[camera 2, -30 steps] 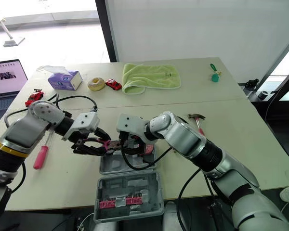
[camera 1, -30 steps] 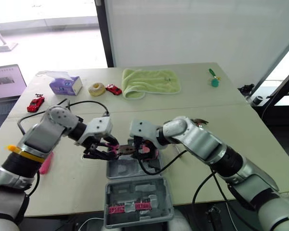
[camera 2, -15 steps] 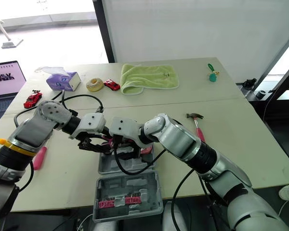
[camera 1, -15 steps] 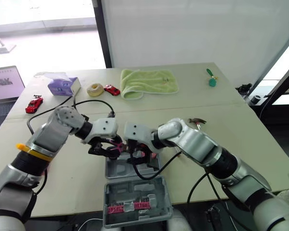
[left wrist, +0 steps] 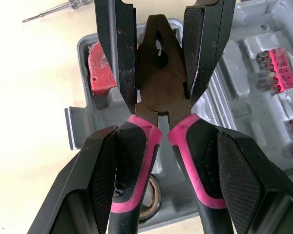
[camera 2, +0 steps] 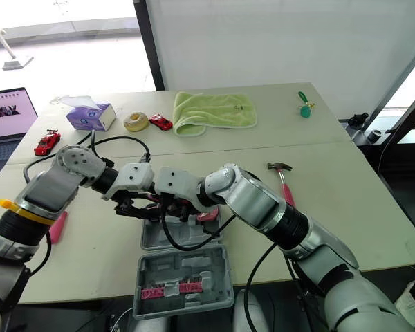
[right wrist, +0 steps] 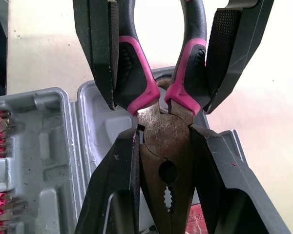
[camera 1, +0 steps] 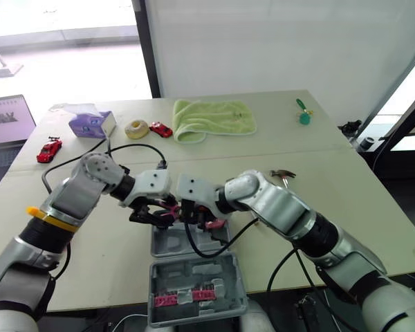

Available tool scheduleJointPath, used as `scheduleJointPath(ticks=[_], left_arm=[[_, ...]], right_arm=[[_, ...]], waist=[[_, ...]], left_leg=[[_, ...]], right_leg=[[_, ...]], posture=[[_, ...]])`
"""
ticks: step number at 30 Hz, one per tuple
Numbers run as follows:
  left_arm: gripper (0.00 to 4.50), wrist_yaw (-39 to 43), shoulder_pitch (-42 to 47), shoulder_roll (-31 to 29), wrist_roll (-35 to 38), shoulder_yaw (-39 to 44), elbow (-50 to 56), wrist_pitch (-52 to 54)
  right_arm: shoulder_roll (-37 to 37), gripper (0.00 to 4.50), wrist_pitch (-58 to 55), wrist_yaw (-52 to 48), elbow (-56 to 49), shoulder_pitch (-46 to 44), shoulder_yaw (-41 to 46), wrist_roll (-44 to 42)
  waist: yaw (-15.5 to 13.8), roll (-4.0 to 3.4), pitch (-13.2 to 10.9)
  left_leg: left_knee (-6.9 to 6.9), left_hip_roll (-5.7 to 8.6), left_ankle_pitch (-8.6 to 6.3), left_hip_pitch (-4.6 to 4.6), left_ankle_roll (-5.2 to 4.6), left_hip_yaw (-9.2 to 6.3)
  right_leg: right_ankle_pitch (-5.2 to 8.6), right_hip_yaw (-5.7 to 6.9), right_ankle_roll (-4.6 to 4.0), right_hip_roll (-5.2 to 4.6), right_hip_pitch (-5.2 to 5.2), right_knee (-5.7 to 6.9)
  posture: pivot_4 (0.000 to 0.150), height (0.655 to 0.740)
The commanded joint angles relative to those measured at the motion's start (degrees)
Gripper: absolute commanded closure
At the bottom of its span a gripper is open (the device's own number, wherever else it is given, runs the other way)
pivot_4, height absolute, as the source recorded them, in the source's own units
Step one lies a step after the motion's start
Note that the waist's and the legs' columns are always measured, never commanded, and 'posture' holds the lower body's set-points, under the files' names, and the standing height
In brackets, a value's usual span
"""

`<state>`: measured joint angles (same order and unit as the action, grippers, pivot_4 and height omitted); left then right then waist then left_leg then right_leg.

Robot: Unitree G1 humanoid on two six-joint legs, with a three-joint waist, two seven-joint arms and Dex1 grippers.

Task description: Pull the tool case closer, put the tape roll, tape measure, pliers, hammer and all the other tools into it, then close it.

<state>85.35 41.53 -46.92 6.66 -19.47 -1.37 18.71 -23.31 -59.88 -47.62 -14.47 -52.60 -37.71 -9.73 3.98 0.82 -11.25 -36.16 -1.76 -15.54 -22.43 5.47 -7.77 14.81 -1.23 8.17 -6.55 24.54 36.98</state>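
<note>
Dull metal pliers (left wrist: 161,83), matt plastic case (left wrist: 249,112)

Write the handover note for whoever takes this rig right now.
Left gripper: shut on the pliers at their pink handles.
Right gripper: shut on their head, both over the open tool case.
Done: the case sits close in front; a red tool and a dark roll lie in it.
Left: seat the pliers, add the hammer at the right and the pink screwdriver at the left, perhaps the pale roll at the far side, close the case.
</note>
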Motion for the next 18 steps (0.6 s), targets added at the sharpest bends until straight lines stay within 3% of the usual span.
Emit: scheduleJointPath(ticks=[1,2,4,7,15,16,18], left_arm=[[2.06,-0.64,0.54,0.60,1.39,1.84,1.50,0.52],[2.06,-0.72,0.38,0.75,1.78,2.10,1.43,0.75],[0.98,-0.27,0.06,1.32,4.24,3.69,0.99,1.87],[0.00,-1.23,-0.16,1.49,5.83,5.58,0.69,2.07],[0.00,0.29,-9.97,-6.72,14.19,18.02,1.25,5.25],[0.00,-1.64,-13.57,-5.96,15.52,22.19,0.78,3.48],[0.00,-2.29,-23.22,-3.10,16.64,31.22,-3.74,-10.70]], right_arm=[[0.54,3.52,0.14,0.15,-1.29,-0.76,0.62,0.14],[0.40,3.52,0.24,0.10,-1.24,-0.72,0.52,0.21],[-0.52,3.52,0.76,-0.26,-1.14,-0.45,0.04,0.59],[-1.66,3.52,1.37,-0.82,-1.38,0.26,-0.04,0.71],[-7.95,3.52,1.26,-4.74,-4.79,0.18,-2.40,1.30],[-8.89,3.52,0.80,-5.44,-5.51,-0.22,-2.48,1.22],[-11.90,3.52,-0.06,-8.29,-7.57,-1.66,-3.98,1.21]], waist=[[0.00,0.00,0.00],[0.00,0.00,0.00],[-0.01,0.00,0.00],[0.00,0.00,0.00],[0.46,-0.01,0.00],[0.41,-0.01,0.00],[0.17,-0.08,0.03]], left_leg=[[0.00,0.00,0.00,0.00,0.00,0.00],[0.00,0.00,0.00,0.00,0.00,0.00],[-0.01,0.00,0.00,0.00,0.00,0.00],[-0.01,0.00,0.00,0.00,0.00,-0.01],[0.03,0.00,0.00,0.04,-0.01,-0.01],[0.02,-0.01,-0.01,0.04,-0.03,-0.01],[0.02,0.00,-0.02,0.03,-0.04,0.00]], right_leg=[[0.00,0.00,0.00,0.00,0.00,0.00],[0.00,0.00,0.00,0.00,0.00,0.00],[0.00,0.00,0.00,0.00,0.00,0.01],[0.00,0.00,0.00,0.00,0.00,0.01],[0.01,-0.02,-0.02,0.01,0.08,0.08],[0.02,-0.01,-0.02,0.01,0.08,0.08],[0.02,-0.02,-0.02,0.00,0.08,0.09]], posture=[[0.150,0.7400],[0.150,0.7400],[0.150,0.7400],[0.150,0.7400],[0.150,0.7400],[0.150,0.7400],[0.150,0.7400]])
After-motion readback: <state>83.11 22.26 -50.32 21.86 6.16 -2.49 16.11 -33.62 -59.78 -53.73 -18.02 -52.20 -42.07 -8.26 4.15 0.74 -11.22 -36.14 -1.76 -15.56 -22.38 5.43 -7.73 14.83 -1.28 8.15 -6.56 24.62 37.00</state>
